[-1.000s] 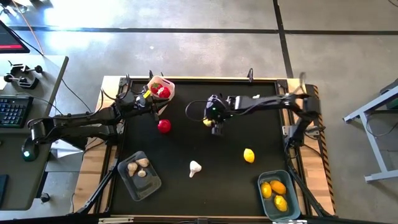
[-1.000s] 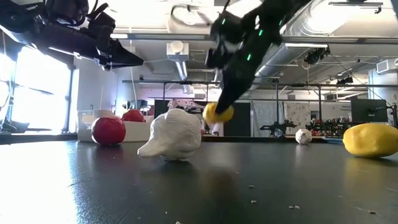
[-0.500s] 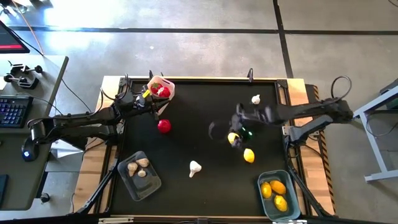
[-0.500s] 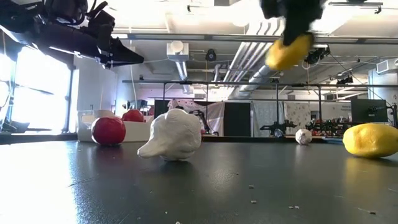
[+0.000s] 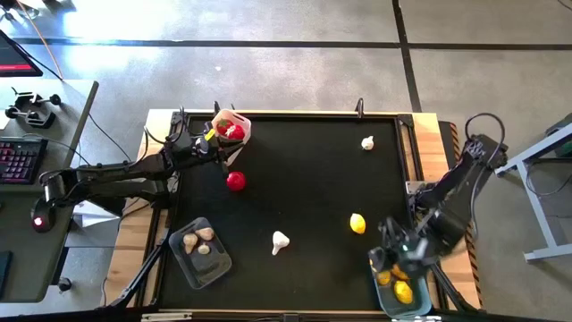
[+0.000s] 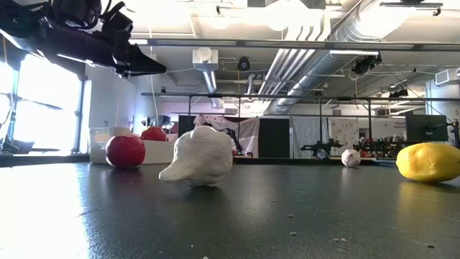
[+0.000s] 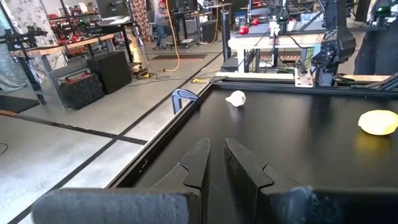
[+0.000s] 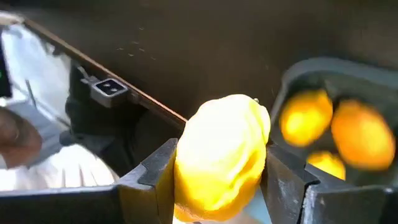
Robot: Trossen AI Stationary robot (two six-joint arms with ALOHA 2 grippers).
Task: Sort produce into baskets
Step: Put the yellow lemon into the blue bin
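My right gripper [image 5: 388,261] is shut on a yellow lemon [image 8: 221,155], held over the near right corner by the light blue tub [image 5: 420,304], which holds other lemons [image 8: 329,124]. My left gripper [image 5: 225,155] hangs empty next to the white tub [image 5: 241,122] of tomatoes, its fingers [image 7: 214,155] nearly together. On the table lie a red tomato [image 5: 236,181], a lemon [image 5: 357,224] and two garlic bulbs [image 5: 280,241] [image 5: 367,142]. The clear greyish tub [image 5: 213,267] holds garlic. My right gripper pinches the lemon's two opposite sides [image 8: 186,162] between its two fingers [image 8: 283,177]. The lemon is lifted clear of the table and of the tub.
The table's raised rim [image 5: 413,161] runs round the black mat. The right arm's base [image 5: 447,192] stands at the right edge. A desk with a keyboard [image 5: 18,159] is off to the left. The mat's middle [image 5: 304,188] is bare.
My right gripper has carried the lemon from the table's far middle toward the near right corner, up out of the low view, and now holds it by the light blue tub. The lemon stays clear of the table.
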